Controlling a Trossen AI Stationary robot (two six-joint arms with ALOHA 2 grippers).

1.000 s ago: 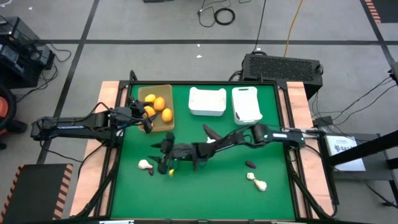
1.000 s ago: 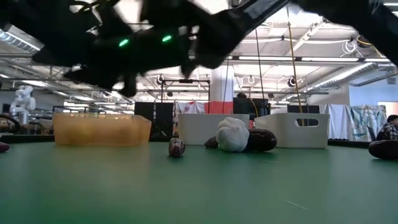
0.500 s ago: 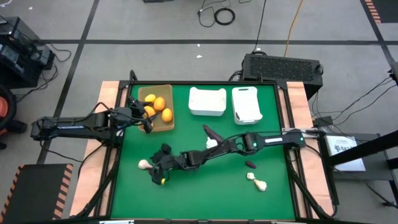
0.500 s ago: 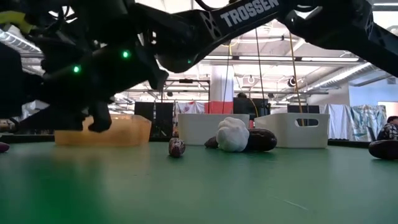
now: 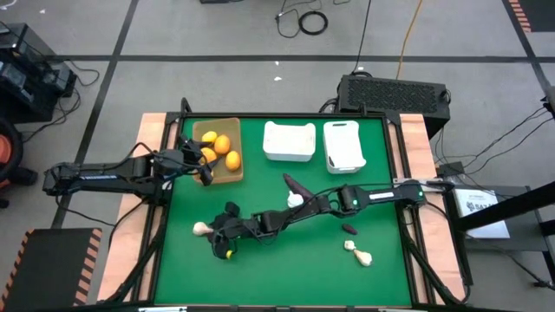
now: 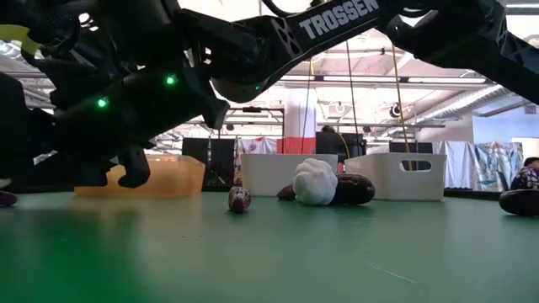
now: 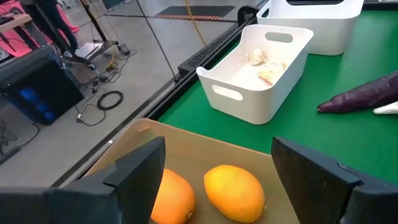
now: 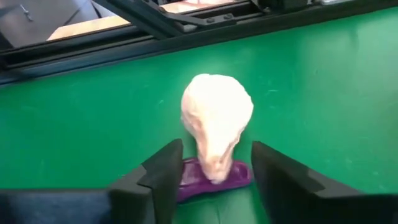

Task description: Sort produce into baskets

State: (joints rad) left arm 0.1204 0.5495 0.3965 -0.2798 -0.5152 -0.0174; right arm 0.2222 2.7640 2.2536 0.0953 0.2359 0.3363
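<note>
My right gripper is open, low over the table's near left part. Its fingers stand on either side of a white garlic bulb, whose narrow end rests on a small purple piece. This garlic bulb also shows in the high view. My left gripper is open and empty, over the tan tray. The tray holds several orange fruits.
Two white bins stand at the far edge; one holds garlic pieces. A long eggplant and a garlic bulb lie mid-table. A small purple piece and garlic lie near right.
My right gripper has moved toward the table's left and near edges and come down low toward the garlic bulb and purple piece. The produce has stayed where it was.
</note>
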